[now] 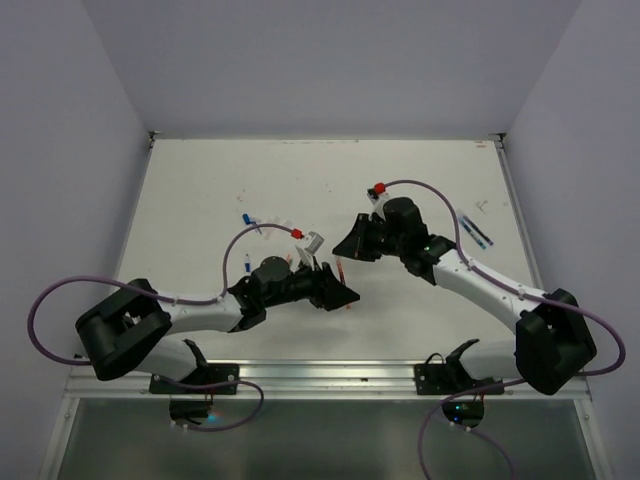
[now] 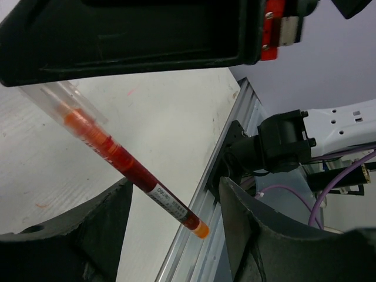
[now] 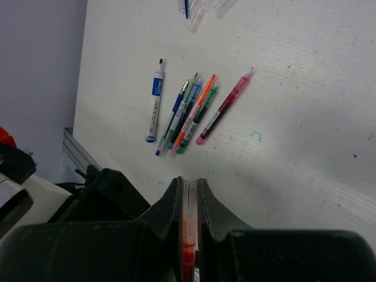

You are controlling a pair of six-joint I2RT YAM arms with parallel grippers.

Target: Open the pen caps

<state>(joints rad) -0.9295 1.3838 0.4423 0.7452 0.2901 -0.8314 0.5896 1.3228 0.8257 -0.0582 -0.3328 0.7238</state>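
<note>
1. Right gripper (image 1: 352, 247) (image 3: 189, 183): jaws pressed tight on a clear-barrelled plastic pen with red-orange ink (image 1: 342, 269) (image 2: 126, 167) (image 3: 188, 247). Only a thin strip of the pen shows between the fingers in the right wrist view.
2. The grip sits at the pen's upper end, where a clear plastic cap (image 2: 56, 97) sleeves the orange tip. The cap is on the pen.
3. The pen is held in the air above the white table (image 1: 200, 200), between the two grippers and slanting down and away from the right one. Its orange tail end (image 2: 201, 229) is free.
4. Left gripper (image 1: 343, 294) (image 2: 176, 194): jaws stand well apart and grip nothing. Its dark fingers (image 2: 76, 235) flank the pen's lower barrel. The barrel passes close by one finger; I cannot tell whether it touches.
5. The two grippers face each other near the table's middle, toward the near edge, close together.
6. The right wrist view shows a row of pens (image 3: 191, 108) lying side by side on the table: blue, green, orange and pink barrels, and a white-and-blue marker (image 3: 154, 100) just beside them.
7. Beyond that row, at the frame's top edge, lie short loose clear sleeves (image 3: 197, 20). They are cut off by the frame, so details are unclear.
</note>
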